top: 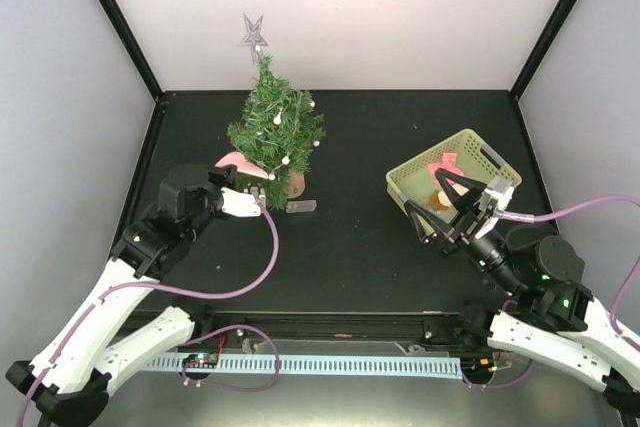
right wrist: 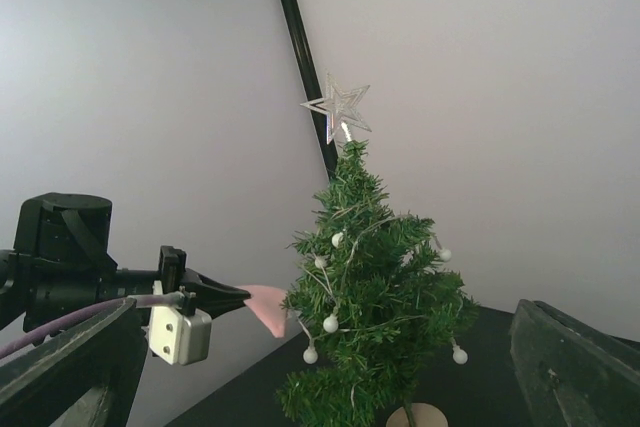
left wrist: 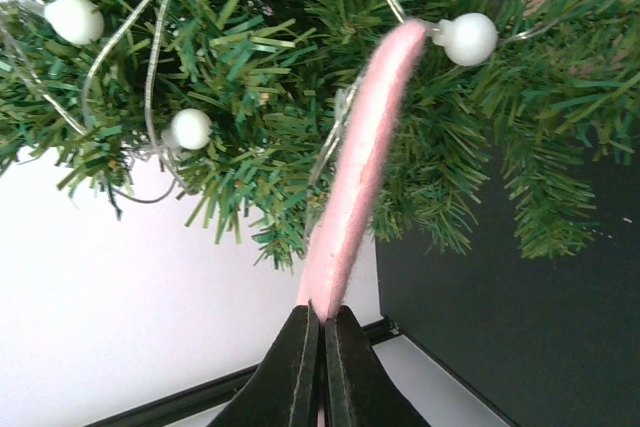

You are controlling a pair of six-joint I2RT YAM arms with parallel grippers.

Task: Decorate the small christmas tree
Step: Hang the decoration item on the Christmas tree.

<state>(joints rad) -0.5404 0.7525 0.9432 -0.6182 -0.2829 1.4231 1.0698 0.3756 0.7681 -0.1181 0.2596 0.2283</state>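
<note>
The small christmas tree [top: 275, 127] stands at the back left of the black table on a round wooden base [top: 296, 185]. A silver star [top: 252, 32] tops it, and a wire string of white beads [left wrist: 469, 37] winds through the branches. My left gripper [top: 232, 179] is at the tree's left side, shut on a flat pink felt ornament [left wrist: 360, 177]. The ornament's far end reaches into the needles beside a bead. The right wrist view shows the tree [right wrist: 370, 297] and that ornament [right wrist: 268, 305] side-on. My right gripper [top: 428, 205] hovers open and empty at the near edge of a green basket [top: 480, 142].
The basket at the right holds a pink ornament [top: 440, 162] and a brownish one [top: 440, 197]. A small grey box [top: 300, 206] lies on the table by the tree's base. White walls close in the back and both sides.
</note>
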